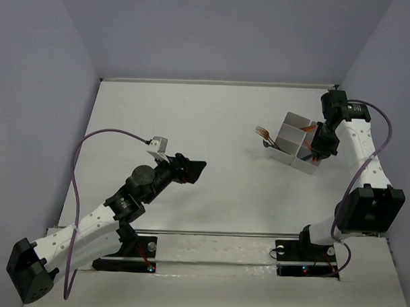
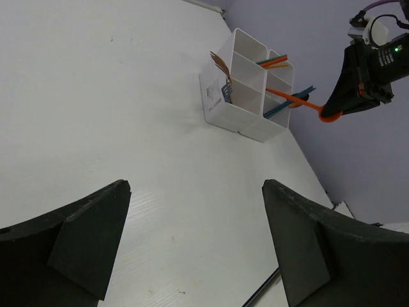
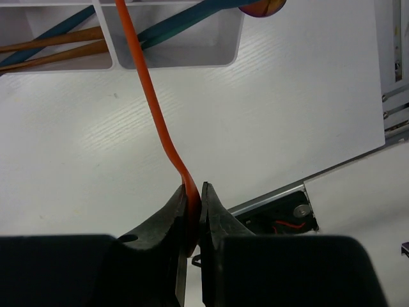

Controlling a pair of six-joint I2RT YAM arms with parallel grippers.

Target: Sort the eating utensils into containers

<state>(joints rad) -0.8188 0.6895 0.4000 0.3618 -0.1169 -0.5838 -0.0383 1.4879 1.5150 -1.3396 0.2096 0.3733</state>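
The white four-compartment tray (image 1: 286,155) stands at the right rear of the table and holds several utensils: copper forks (image 1: 263,133) and teal and orange pieces. My right gripper (image 1: 323,141) sits just right of the tray. It is shut (image 3: 193,192) on the wide end of an orange spoon (image 3: 150,89), and the handle reaches into a near compartment of the tray (image 3: 192,62) beside teal utensils (image 3: 179,22). The left wrist view shows the tray (image 2: 243,121) and the orange spoon (image 2: 300,102). My left gripper (image 2: 195,185) is open and empty, hovering mid-table (image 1: 191,168).
Copper-brown handles (image 3: 51,41) lie in the neighbouring compartment. A metal rail (image 1: 216,233) runs along the table's near edge, also in the right wrist view (image 3: 281,192). Purple walls close in the back and both sides. A purple cable (image 1: 104,133) loops off the left arm.
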